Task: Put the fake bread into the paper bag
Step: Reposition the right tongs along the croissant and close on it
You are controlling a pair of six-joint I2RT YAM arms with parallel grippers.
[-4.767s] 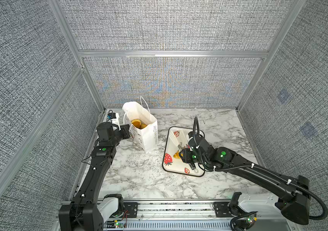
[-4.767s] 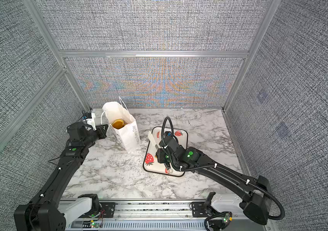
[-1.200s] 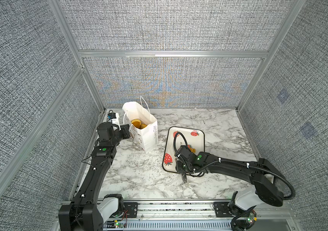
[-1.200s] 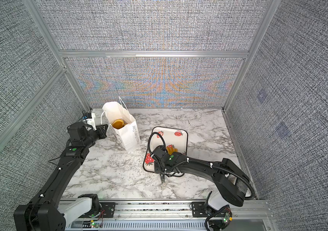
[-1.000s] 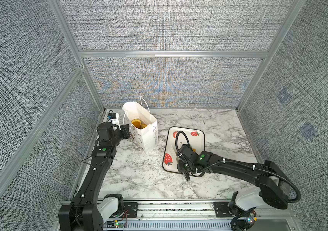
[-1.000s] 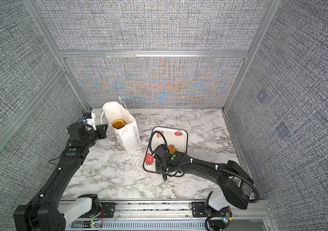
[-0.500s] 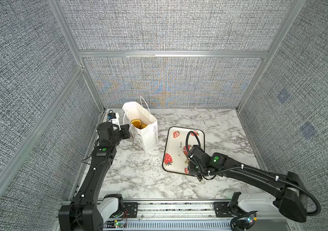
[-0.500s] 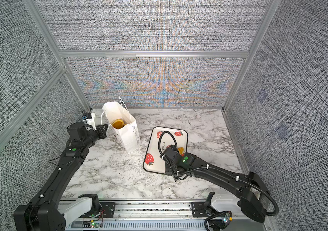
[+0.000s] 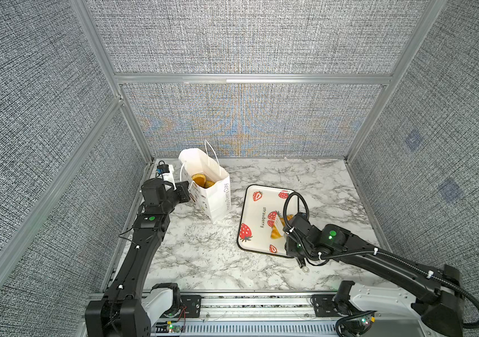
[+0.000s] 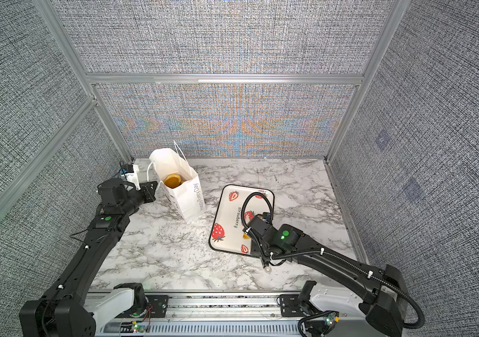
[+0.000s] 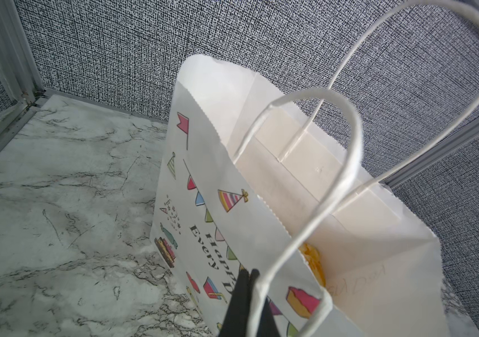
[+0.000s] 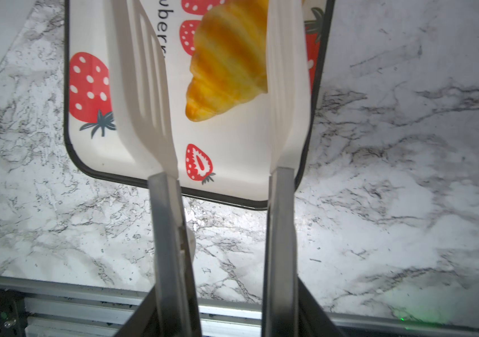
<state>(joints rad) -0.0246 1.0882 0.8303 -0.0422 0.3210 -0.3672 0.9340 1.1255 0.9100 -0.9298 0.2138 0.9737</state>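
Where the croissant (image 12: 226,58) lies: on the tray (image 12: 238,175), between the spread blades of the tongs (image 12: 145,87), against one blade and clear of the other.
Long axis: slanted, one tip pointing back toward the right end effector (image 12: 226,318).
Right end effector: clamped on the tong handles, blades not yet squeezed together.
Left end effector (image 11: 247,275): closed beside the bag (image 9: 218,201) handle; whether it grips the cord is unclear.
Nearer arm: right. The bag, with bread (image 9: 200,181) inside, stands well apart, by the left arm.
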